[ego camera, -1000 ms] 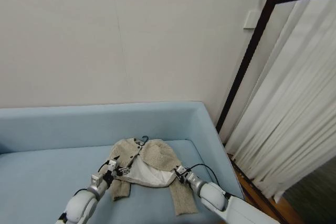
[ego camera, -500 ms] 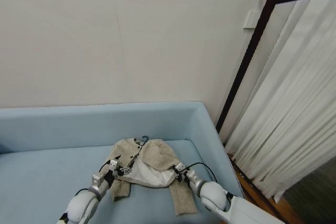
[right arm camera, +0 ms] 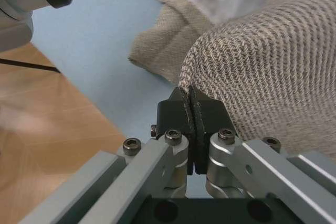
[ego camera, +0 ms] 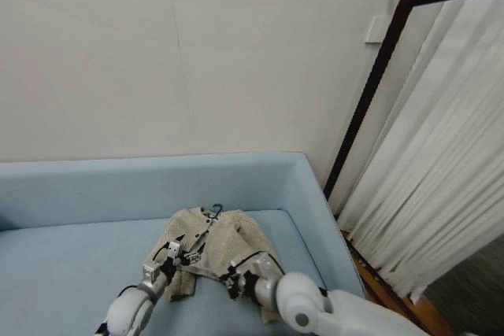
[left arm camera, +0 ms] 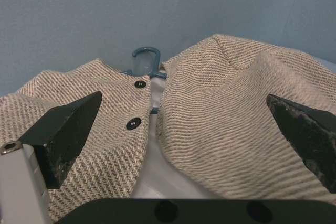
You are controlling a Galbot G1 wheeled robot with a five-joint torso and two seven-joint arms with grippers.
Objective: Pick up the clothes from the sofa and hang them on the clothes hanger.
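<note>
You are looking at soft, even light falling across the wall and sofa, with the curtain glowing bright on the right. Faint shadows are gathering under the cardigan. In the right wrist view the floor is blurring, perhaps out of focus, while the cardigan's weave is showing crisp.

Left of cardigan: I see bare sofa seat, open approach | behind: sofa back blocks | right: armrest, then rack post and curtain close together
</note>
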